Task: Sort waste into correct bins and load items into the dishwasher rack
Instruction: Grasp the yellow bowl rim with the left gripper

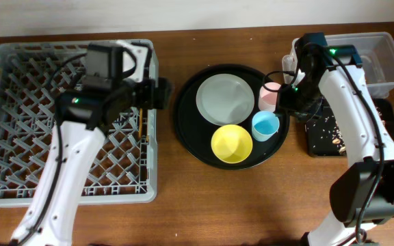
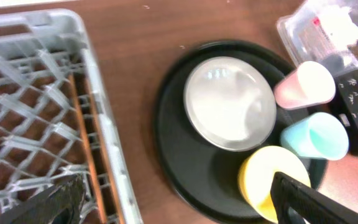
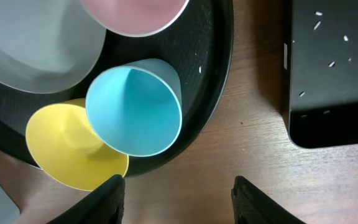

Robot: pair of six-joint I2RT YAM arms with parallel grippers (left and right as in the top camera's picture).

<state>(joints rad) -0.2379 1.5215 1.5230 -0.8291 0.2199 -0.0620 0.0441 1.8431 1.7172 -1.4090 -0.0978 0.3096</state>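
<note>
The grey dishwasher rack [image 1: 19,137] fills the left side, with brown chopsticks [image 1: 142,126] lying by its right wall; they also show in the left wrist view [image 2: 82,137]. The grey plate [image 1: 224,98], yellow bowl [image 1: 232,143], light blue cup [image 1: 265,126] and pink cup [image 1: 270,96] sit on a round black tray [image 1: 187,130]. My left gripper [image 1: 161,93] is open and empty above the rack's right edge [image 2: 179,208]. My right gripper [image 1: 294,109] is open and empty over bare table just right of the blue cup [image 3: 185,199]. The spoon is not in view.
The clear tub [image 1: 382,58] stands at the back right with white napkin in it [image 2: 340,22]. The flat black tray [image 1: 320,140], scattered with food crumbs [image 3: 328,37], lies in front of the tub. Bare wood lies along the table's front.
</note>
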